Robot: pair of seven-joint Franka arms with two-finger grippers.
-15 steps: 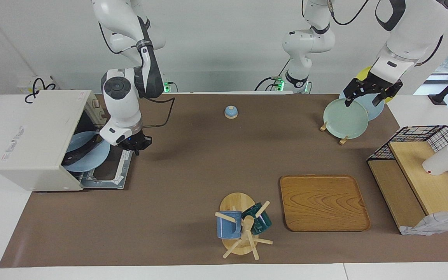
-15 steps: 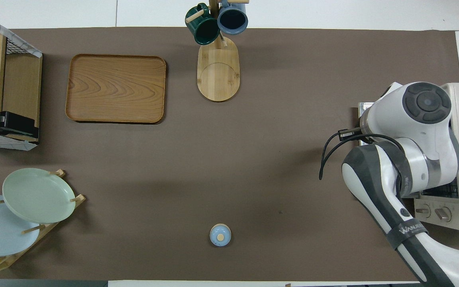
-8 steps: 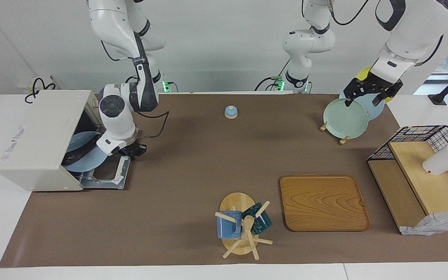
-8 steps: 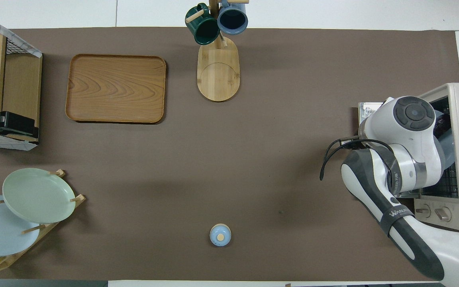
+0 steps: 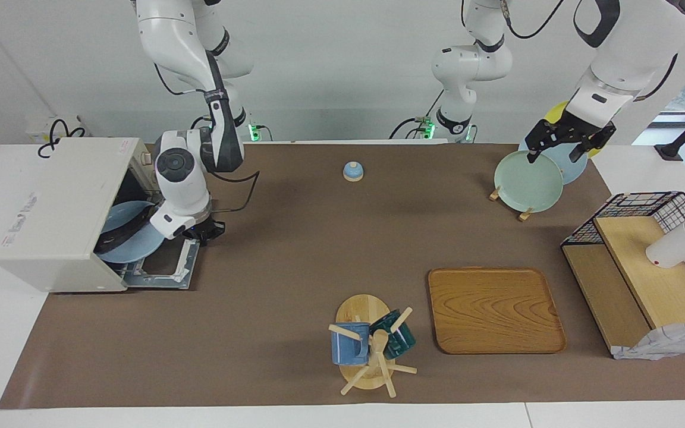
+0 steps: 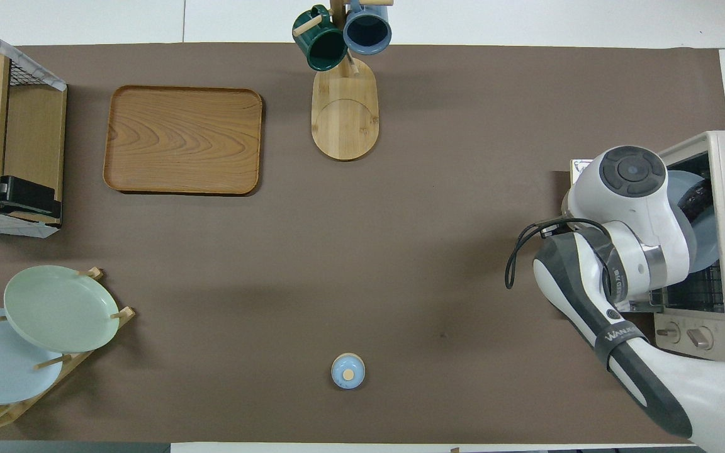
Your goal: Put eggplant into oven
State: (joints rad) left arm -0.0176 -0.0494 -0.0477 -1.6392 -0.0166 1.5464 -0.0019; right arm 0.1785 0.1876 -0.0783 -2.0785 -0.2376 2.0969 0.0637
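Two arms: both are seen at the bench, one at each end.
Right gripper (image 5: 203, 230): held low over the lowered door of the oven (image 5: 60, 217), just beside the rim of the blue plate (image 5: 134, 244); whether its fingers are spread or pressed together cannot be told.
Left gripper (image 5: 562, 142): held over the plate rack (image 5: 509, 199) at the left arm's end of the bench; its fingers are seen spread, with nothing pinched.
Eggplant (image 5: 118, 236): seen lying across the blue plate, inside the mouth of the oven; in the overhead view only a dark end (image 6: 695, 200) is seen past the right arm.
Oven: set at the right arm's end of the bench, door dropped open onto the brown mat (image 5: 295, 249).
In the way: the opening is largely covered by the right arm's wrist in the overhead view.
Around: a small blue lidded pot (image 5: 352, 171) is stood near the robots; a wooden tray (image 5: 494, 309) and a mug tree (image 5: 369, 351) are placed farther out; a wire shelf (image 5: 640, 273) is set at the left arm's end.
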